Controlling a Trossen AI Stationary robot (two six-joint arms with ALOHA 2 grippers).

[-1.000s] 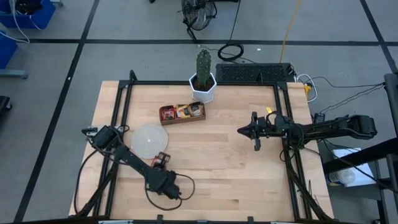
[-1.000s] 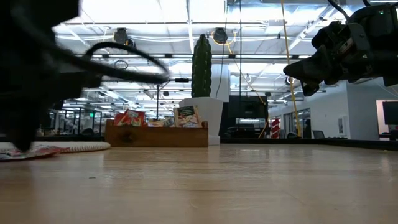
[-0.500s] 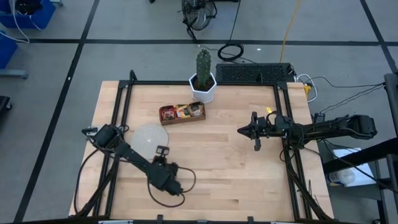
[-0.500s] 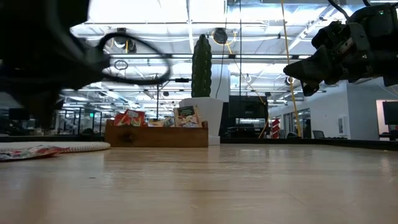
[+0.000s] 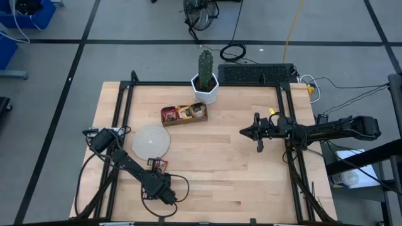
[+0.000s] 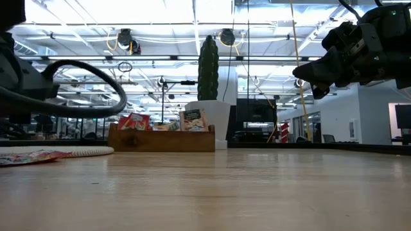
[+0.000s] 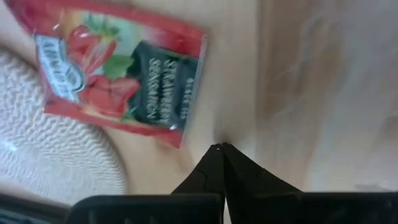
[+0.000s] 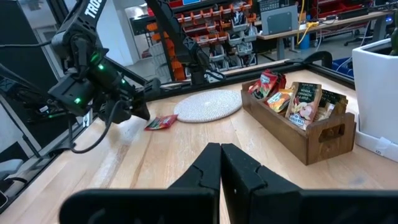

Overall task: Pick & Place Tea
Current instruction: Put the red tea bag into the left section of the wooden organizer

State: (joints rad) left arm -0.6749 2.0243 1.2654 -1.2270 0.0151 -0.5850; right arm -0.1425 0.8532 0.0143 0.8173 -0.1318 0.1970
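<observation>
A red-and-green tea sachet [image 7: 121,71] lies flat on the table at the near edge of the round pale disc [image 7: 50,155]. It also shows in the high view as the sachet [image 5: 157,164] and in the right wrist view as the sachet [image 8: 163,122]. My left gripper [image 7: 221,147] is shut and hangs just above the table beside the sachet's corner, touching nothing. My right gripper [image 8: 219,147] is shut and waits in the air right of the table's centre, seen from above as the right gripper [image 5: 242,132]. The brown tray [image 5: 184,113] holds more sachets.
The pale disc [image 5: 151,141] lies left of centre. The tray [image 8: 311,134] sits toward the far edge, with a potted cactus [image 5: 205,78] behind it. A keyboard [image 5: 257,74] lies at the far edge. Bare wood spans the middle and near right. A black frame borders the table.
My left gripper has stayed just above the table beside the sachet and drawn back a little toward the near edge. The sachet has stayed where it was by the disc.
</observation>
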